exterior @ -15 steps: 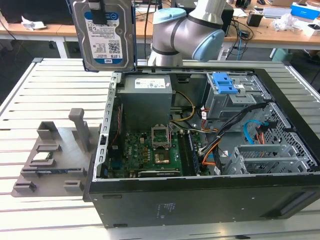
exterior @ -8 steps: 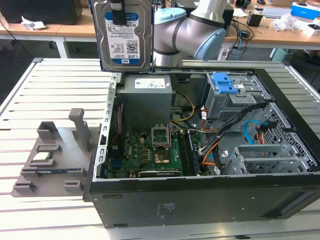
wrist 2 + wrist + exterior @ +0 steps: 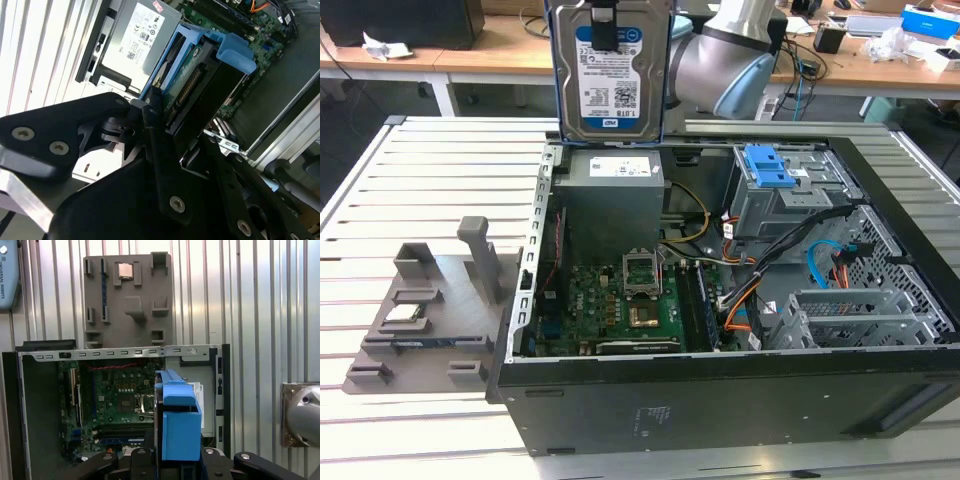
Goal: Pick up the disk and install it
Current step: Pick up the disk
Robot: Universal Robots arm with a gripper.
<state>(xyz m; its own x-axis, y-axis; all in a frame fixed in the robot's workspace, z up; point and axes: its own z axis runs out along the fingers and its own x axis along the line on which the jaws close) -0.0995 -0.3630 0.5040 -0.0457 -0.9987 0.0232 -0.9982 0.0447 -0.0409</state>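
Fingers (image 3: 152,125) clamped on the disk (image 3: 610,80), upright above grey power-supply box (image 3: 615,200), open computer case (image 3: 720,400) below

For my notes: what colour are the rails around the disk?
Blue rails frame the disk, clearest in the second wrist view.

One disk (image 3: 612,80) is hanging aloft; one computer case (image 3: 720,400), one power-supply box (image 3: 613,205), one motherboard (image 3: 620,300), one grey parts holder (image 3: 430,300) and one bench (image 3: 440,160) are lying below.

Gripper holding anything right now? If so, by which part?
The disk, upright above the open computer case, clamped by the gripper at its upper short edge.
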